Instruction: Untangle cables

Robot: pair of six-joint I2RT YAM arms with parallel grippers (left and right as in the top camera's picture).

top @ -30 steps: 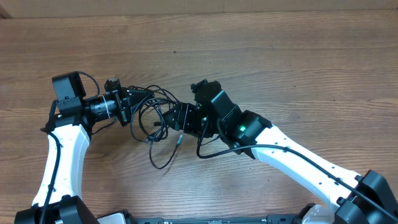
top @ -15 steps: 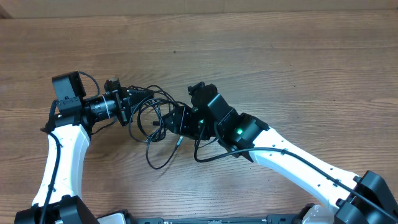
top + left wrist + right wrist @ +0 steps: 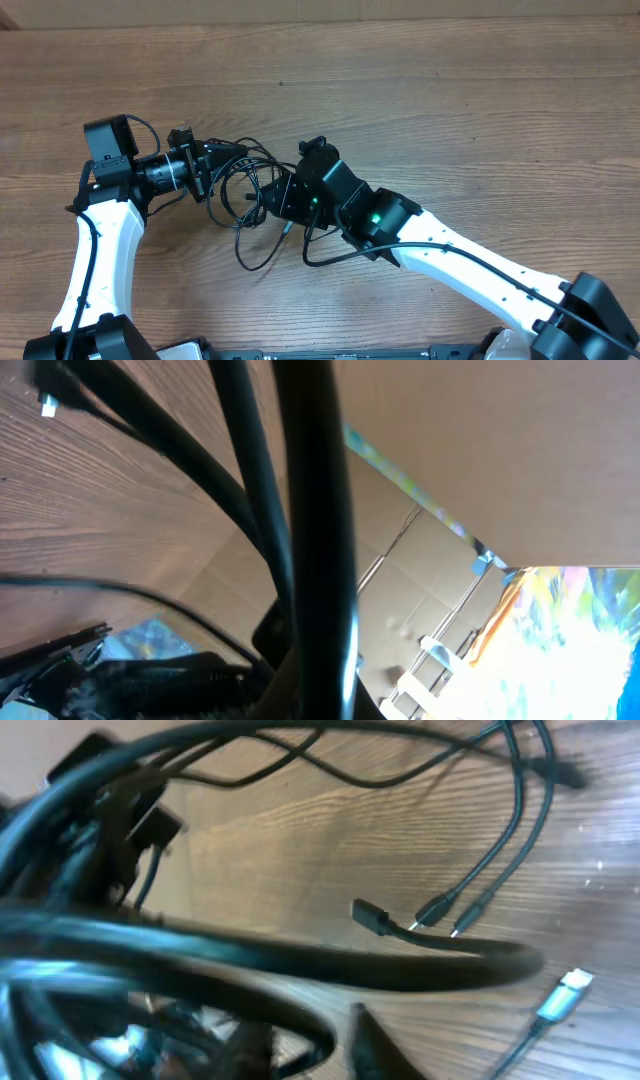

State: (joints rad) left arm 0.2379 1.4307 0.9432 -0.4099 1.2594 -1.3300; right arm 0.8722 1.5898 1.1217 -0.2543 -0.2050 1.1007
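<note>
- Two grippers were recorded, both set into a single tangle of cables [image 3: 245,210] held above the table [image 3: 450,100] between the arms.
- One left gripper [image 3: 207,165]: pressed together, judged pinched on the cables at the tangle's left edge, apparently as an anchor.
- One right gripper [image 3: 280,200]: buried in the tangle's right side, probably placed for a counter-pull; partly open; whether it was closing could not be told.
- One knotted bundle; separate strands could not be counted.
- One silver-tipped plug [image 3: 565,995] and one black plug [image 3: 372,918] were noted hanging loose above the wood.
</note>
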